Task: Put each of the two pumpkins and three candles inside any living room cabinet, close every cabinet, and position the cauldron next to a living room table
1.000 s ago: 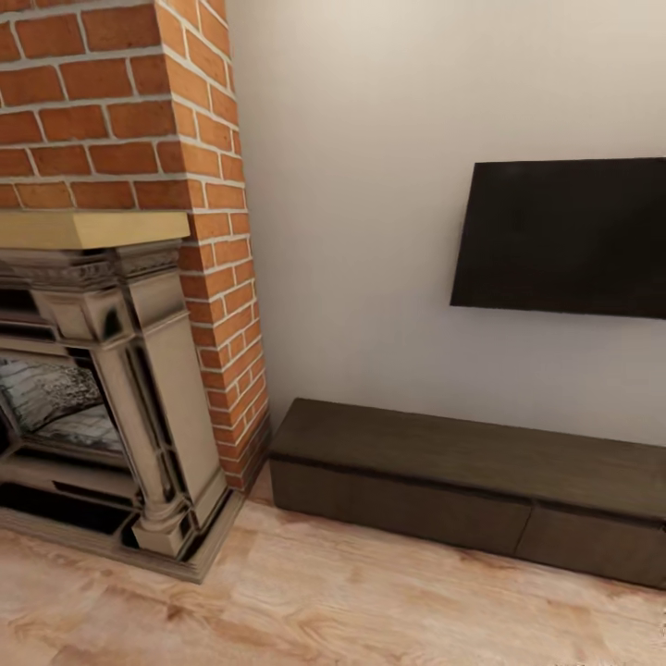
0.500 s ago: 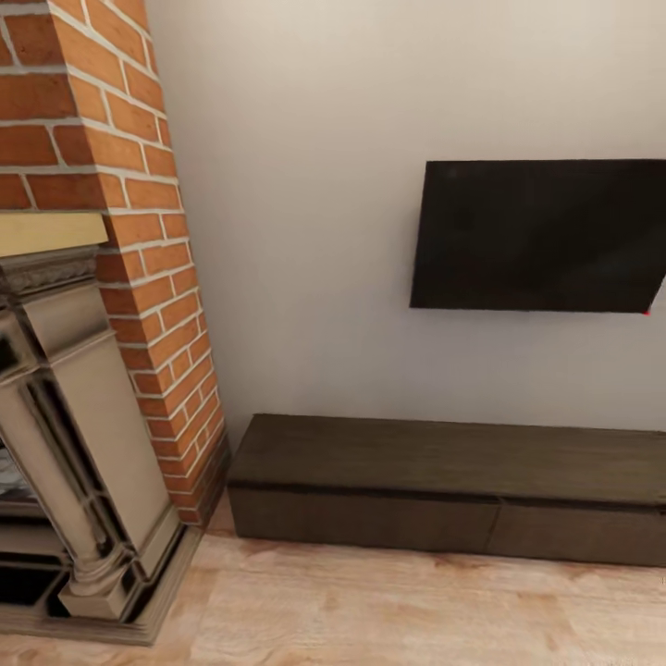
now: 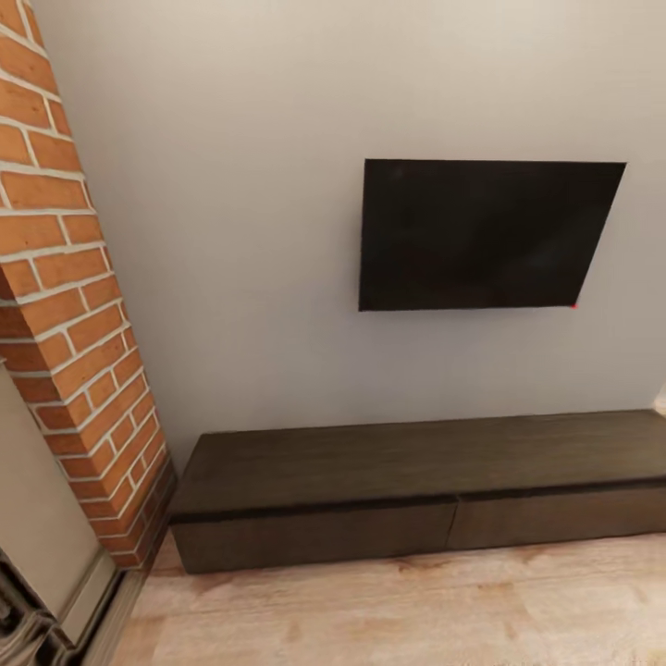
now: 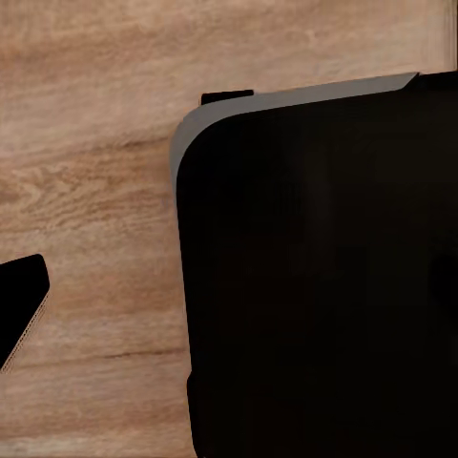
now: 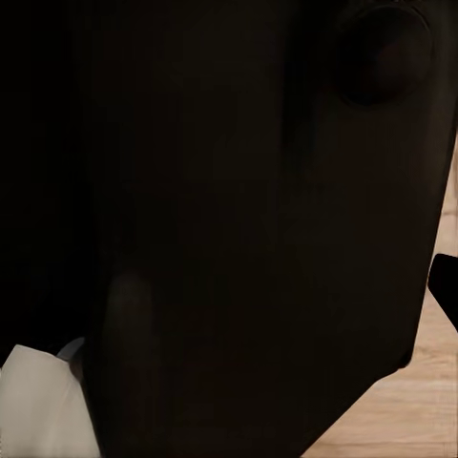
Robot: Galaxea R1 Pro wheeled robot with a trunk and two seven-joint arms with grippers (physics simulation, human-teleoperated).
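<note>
Rightward the head camera has swung, pushing the brick fireplace [image 3: 65, 351] to the edge. Nearest lies wood floor [image 3: 416, 610], then the shut cabinet [image 3: 416, 481] against the wall, under the television [image 3: 481, 236]. Gripper states cannot be told.

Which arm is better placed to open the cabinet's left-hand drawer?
Left, tentatively: that drawer of the cabinet lies left of centre in the head view, on the left arm's side. Both wrist views look at the floor.
</note>
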